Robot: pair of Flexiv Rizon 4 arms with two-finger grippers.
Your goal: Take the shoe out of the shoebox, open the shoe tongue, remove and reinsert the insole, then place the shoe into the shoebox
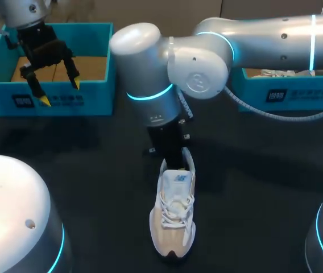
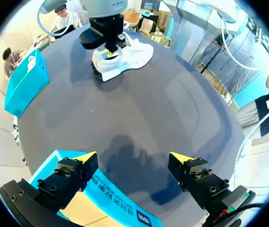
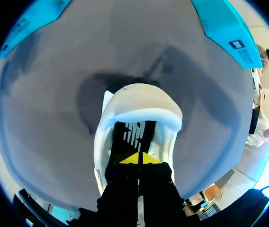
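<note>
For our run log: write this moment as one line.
left tool: open, above box | right tool: shut, in shoe | shoe: on table

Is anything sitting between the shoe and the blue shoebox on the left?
Nothing visible lies on the table between the shoe and the shoebox. Only the left end effector hangs open above its front wall.

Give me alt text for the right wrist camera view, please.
The right gripper, yellow tips together, sits inside the opening of a white shoe on the dark table. Teal shoeboxes lie beyond the shoe on either side.
</note>
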